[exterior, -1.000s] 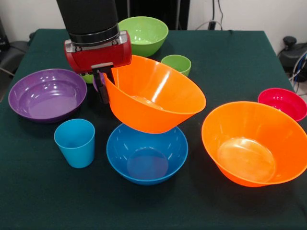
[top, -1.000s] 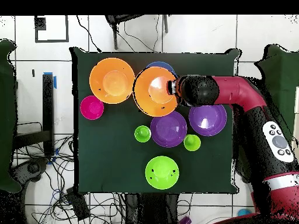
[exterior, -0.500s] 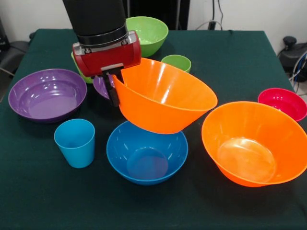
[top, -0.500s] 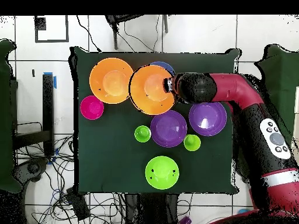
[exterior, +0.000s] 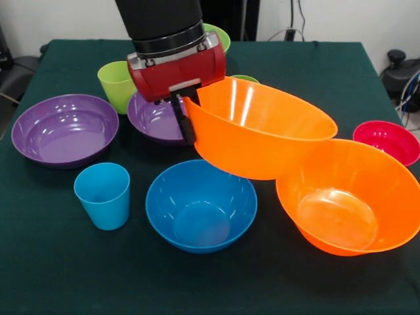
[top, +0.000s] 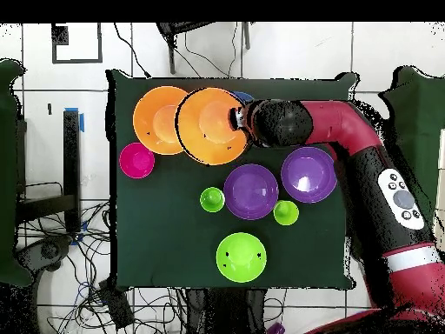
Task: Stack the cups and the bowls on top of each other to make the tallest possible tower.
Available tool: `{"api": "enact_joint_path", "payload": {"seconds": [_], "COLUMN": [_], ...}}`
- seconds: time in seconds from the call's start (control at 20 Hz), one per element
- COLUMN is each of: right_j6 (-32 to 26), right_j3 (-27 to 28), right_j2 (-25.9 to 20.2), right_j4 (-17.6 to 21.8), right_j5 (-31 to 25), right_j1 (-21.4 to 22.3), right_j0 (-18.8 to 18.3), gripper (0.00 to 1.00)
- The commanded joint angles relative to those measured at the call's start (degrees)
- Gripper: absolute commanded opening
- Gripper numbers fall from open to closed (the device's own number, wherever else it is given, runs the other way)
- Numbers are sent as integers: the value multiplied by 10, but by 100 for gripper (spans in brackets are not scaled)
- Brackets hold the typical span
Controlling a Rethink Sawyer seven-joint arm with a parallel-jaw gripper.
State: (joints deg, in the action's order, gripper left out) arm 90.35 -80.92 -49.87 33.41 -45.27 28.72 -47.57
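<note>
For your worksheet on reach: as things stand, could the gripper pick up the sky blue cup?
Probably not yet. The gripper is shut on an orange bowl's rim, held tilted in the air. The sky blue cup stands upright with nothing over it, so its way is free once the gripper empties.

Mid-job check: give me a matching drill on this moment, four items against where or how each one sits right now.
Items:
1. lifted orange bowl
2. sky blue cup
3. red bowl
4. blue bowl

States:
A. upright on the cloth, in front of a purple bowl
B. tilted, held by the rim in the gripper
C. behind the resting orange bowl, at the cloth's edge
D. empty, beside the sky blue cup

Pairs: 1-B, 2-A, 3-C, 4-D
</note>
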Motion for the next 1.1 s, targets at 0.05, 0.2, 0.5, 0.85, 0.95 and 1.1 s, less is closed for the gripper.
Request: {"api": "enact_joint_path", "payload": {"seconds": [0.05,0.2,0.5,0.85,0.95,1.1], "right_j6": [-88,-107,-148,-204,-212,-226], "right_j3": [74,109,129,152,155,155], "right_j2": [-15,-15,-24,-40,-43,-47], "right_j4": [1,7,19,34,38,45], "right_j5": [4,1,11,9,10,8], "right_j1": [-26,-45,-69,-98,-103,-105], "right_j0": [40,45,38,25,22,19], "gripper": [0,0,0,0,0,0]}}
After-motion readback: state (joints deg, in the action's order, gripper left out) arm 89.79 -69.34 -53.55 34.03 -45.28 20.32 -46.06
